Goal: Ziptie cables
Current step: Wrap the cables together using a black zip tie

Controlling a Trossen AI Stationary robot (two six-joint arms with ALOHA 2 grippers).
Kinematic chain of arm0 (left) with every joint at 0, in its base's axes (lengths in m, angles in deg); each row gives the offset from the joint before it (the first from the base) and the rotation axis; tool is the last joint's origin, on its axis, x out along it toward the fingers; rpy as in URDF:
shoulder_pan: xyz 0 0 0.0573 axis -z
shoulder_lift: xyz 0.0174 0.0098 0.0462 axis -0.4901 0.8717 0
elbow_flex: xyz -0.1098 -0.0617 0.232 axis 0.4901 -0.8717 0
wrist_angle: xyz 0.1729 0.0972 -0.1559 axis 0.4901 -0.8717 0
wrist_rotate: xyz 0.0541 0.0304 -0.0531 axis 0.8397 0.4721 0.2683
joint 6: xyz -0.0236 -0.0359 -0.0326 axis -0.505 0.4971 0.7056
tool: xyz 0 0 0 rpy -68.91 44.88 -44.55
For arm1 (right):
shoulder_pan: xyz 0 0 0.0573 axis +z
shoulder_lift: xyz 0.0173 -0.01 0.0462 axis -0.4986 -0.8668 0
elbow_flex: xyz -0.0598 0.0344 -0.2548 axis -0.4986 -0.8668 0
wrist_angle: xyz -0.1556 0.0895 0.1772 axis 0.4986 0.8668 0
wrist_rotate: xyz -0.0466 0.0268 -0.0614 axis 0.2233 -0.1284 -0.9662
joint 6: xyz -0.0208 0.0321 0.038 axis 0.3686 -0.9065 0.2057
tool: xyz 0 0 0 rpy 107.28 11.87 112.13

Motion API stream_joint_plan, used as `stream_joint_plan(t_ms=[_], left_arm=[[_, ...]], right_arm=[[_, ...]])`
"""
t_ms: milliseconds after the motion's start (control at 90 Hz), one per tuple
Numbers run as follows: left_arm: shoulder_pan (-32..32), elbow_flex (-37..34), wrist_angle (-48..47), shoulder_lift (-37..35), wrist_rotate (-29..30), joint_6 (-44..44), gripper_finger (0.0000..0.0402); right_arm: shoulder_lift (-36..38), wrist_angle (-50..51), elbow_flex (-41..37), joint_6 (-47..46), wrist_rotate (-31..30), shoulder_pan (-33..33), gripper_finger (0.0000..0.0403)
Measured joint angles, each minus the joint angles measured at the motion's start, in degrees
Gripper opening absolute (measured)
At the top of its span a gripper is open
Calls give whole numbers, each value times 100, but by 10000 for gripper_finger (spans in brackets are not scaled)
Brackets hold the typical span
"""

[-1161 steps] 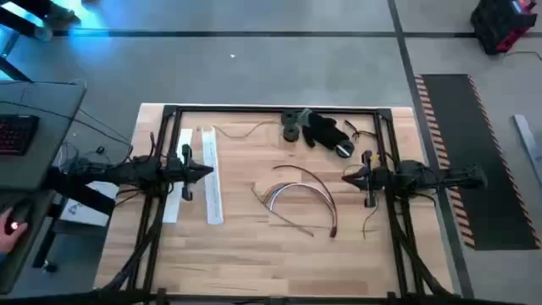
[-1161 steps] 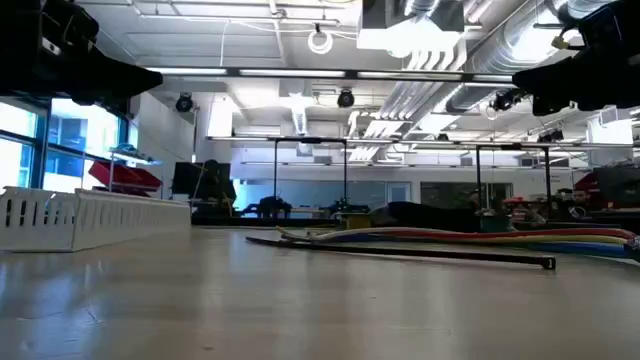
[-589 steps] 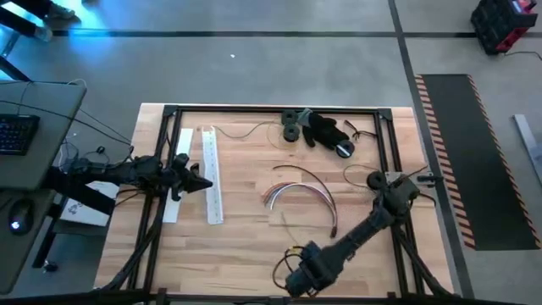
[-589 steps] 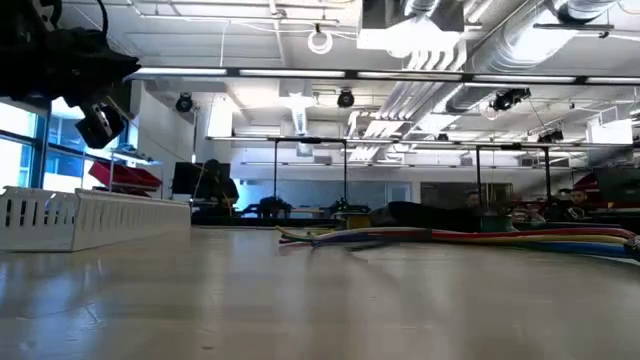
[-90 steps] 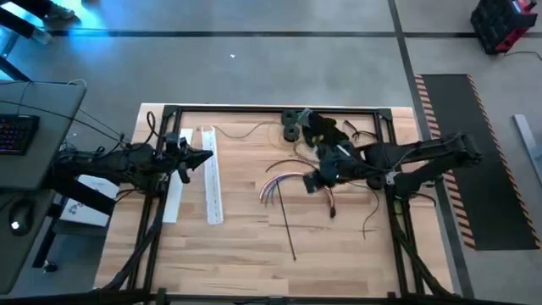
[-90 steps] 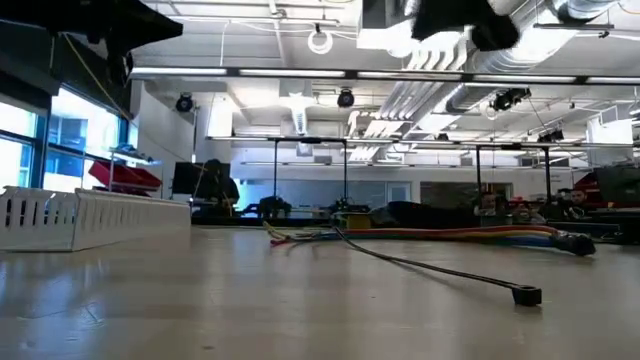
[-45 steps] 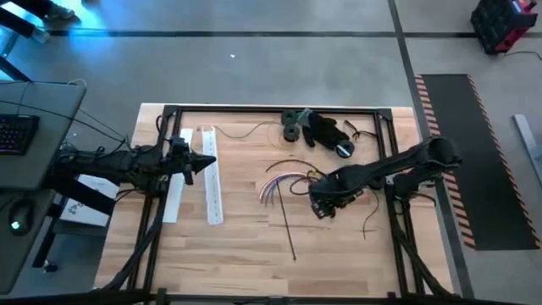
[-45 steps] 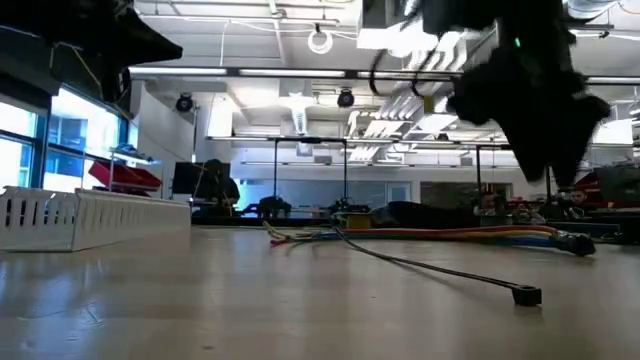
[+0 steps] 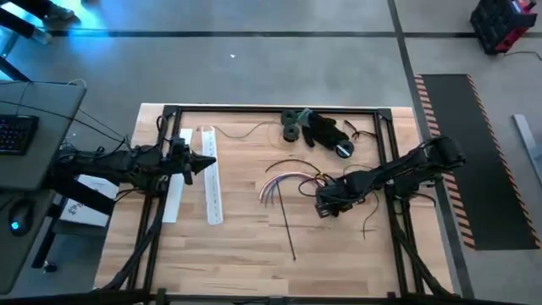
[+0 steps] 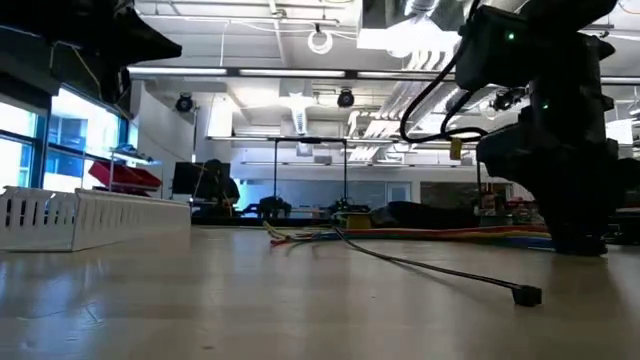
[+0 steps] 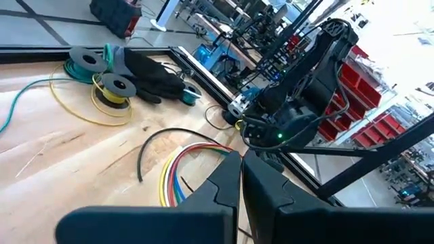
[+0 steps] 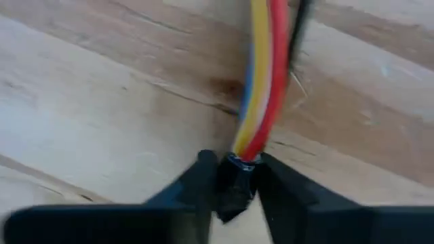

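left gripper (image 9: pixel 207 161): hovers over the table's left side, above the back half of the white perforated strips (image 9: pixel 211 182); in its own wrist view the two dark fingers (image 11: pixel 227 181) lie pressed together — closed, with nothing between them.
white strips: two long flat pieces lying side by side along the left part of the wooden table (image 9: pixel 246 246); in the low view they show as a white slotted wall at the left edge.
zip tie (image 9: pixel 286 229): a thin black strip lying loose on the wood, running from just below the cables toward the front edge; its head (image 10: pixel 526 294) rests on the table, apart from both grippers.
cables (image 9: pixel 284 180): coloured wires curving together in an arc at mid-table, their fanned loose ends pointing to the left; the other end runs into the right gripper.
black heap (image 9: pixel 326 130): at the back edge with round spools beside it, well apart from the cables.
right gripper (image 9: pixel 325 206): down at the table right of centre — its wrist view shows the fingers (image 12: pixel 196 179) clamped on the dark tip (image 12: pixel 234 186) where the yellow, blue and red wires meet.
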State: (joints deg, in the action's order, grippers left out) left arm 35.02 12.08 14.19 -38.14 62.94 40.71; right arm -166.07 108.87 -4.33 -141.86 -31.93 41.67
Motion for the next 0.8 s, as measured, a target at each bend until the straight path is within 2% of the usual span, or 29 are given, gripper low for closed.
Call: stream_joint_plan(t_ms=[100, 289, 433, 522, 622, 800], left_arm=[[0, -2, 10, 40, 2, 2, 0], [-2, -2, 55, 57, 7, 2, 0], [-2, 53, 5, 44, 18, -109, 0], [-2, 265, -246, 55, 48, -252, 0], [0, 631, -637, 103, 346, -468, 0], [-2, 1340, -1242, 183, 627, -796, 0]], right_arm=[[38, 61, 229, -67, -175, -15, 22], [395, -97, 826, -226, -1218, -281, 21], [496, -206, 1429, 222, -1674, -596, 20], [440, -448, 1767, 656, -1750, -767, 19], [421, -1028, 2077, 1058, -1735, -918, 17], [421, -1971, 2448, 1469, -1695, -1039, 12]])
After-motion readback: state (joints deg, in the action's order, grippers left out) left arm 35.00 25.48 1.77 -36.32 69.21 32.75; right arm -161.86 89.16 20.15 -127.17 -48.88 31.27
